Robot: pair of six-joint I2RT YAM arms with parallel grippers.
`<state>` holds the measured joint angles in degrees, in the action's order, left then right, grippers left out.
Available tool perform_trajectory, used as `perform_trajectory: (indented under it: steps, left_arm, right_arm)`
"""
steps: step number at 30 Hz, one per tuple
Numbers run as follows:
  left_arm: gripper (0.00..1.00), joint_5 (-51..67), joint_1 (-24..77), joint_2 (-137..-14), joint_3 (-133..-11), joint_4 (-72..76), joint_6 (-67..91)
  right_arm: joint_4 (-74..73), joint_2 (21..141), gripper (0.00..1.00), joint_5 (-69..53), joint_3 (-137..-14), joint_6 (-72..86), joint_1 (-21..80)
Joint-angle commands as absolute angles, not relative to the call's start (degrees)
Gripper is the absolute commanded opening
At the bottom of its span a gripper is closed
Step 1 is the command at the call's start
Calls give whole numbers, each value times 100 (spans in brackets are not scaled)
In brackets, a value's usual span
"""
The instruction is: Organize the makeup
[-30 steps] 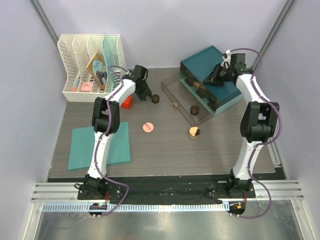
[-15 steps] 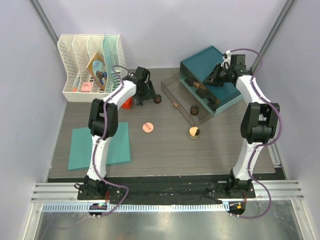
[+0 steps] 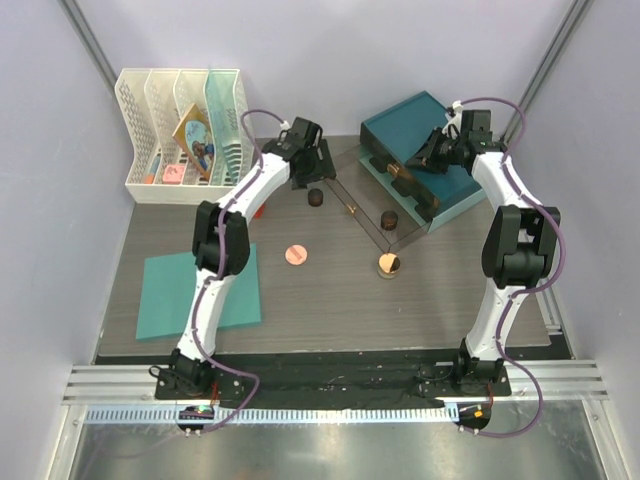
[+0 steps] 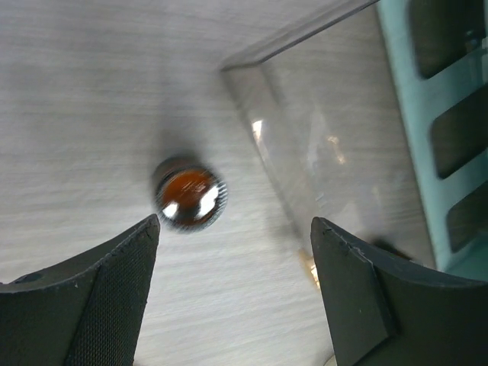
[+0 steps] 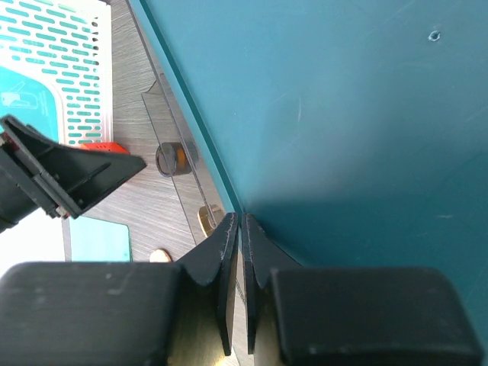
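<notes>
A dark brown jar with a glossy lid stands upright on the bench, near the middle of its far edge and just beside a corner of the clear drawer. The left end effector hovers over it with its jaws spread wide, gripping nothing. The jar sits nearer one finger than the other.

Risk: if the jaws close off-centre, the nearer finger would likely strike first and push or tip the jar. The other finger could catch the drawer's see-through wall, which is hard to judge. The shiny lid may also slip.

The right end effector is pinched almost closed against the teal box, with nothing visibly held.

A pink compact and a gold-lidded jar lie mid-bench.

No brand, label or writing is legible anywhere.
</notes>
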<state>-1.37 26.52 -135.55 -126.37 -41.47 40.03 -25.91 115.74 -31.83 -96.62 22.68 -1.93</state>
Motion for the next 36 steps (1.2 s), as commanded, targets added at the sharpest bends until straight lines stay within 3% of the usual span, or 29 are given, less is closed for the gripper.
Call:
perform_trajectory:
  steps: [1,7,14,20,36]
  left_arm:
    - [80,-369,2760,-14079,-13341,-4517,3999]
    - [79,-650,2804,-14221,-13430,-4763,4070]
    - [78,-984,2821,-13834,-12639,-4333,3938]
    - [78,-1064,2821,-14317,-13351,-4904,3876]
    - [80,-1283,2795,-13000,-11673,-3525,3437]
  right_arm:
    - [-4746,12428,14,-1793,-8886,1723,-167]
    - [-4746,12419,14,-1784,-8886,1731,-176]
    - [-4737,12454,14,-1793,-8877,1731,-167]
    - [-4737,12454,14,-1793,-8886,1723,-167]
    - [-4729,12516,14,-1784,-8886,1714,-167]
